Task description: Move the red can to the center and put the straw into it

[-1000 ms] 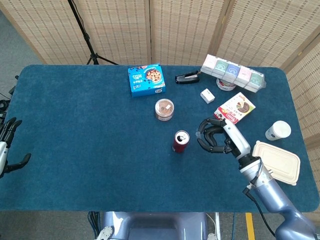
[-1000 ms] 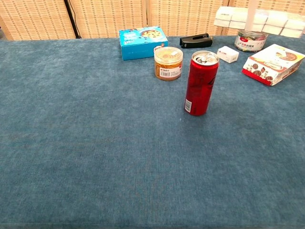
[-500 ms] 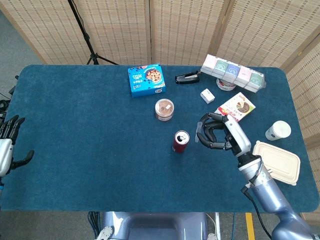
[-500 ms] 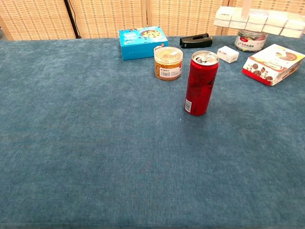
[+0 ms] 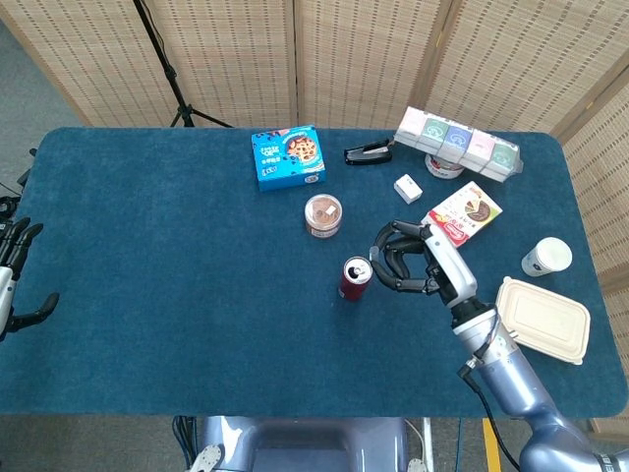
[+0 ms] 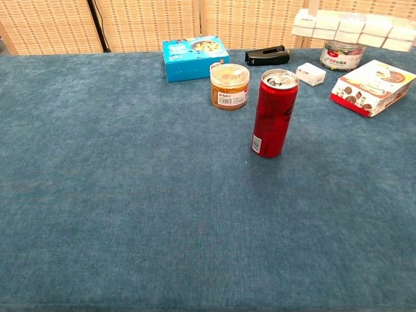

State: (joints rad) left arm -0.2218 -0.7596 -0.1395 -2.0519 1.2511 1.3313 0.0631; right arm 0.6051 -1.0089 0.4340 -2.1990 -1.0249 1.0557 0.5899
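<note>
The red can (image 5: 355, 277) stands upright near the table's middle, its top open; the chest view shows the can (image 6: 274, 114) alone, with no hand around it. My right hand (image 5: 408, 265) hovers just right of the can with its fingers curled inward, not touching it. A thin pale strip, apparently the straw (image 6: 312, 6), hangs into the top edge of the chest view; the head view does not show it clearly. At the table's left edge, my left hand (image 5: 15, 280) holds nothing and its fingers are spread.
Behind the can stand a small jar (image 5: 322, 214) and a blue cookie box (image 5: 287, 156). A stapler (image 5: 368, 151), a small white box (image 5: 408, 188), a red snack box (image 5: 462, 211), a white cup (image 5: 545, 256) and a takeaway container (image 5: 543, 319) lie to the right.
My right hand has moved left toward the can. The pale strip at the top of the chest view has shifted left with it. The can has not moved.
</note>
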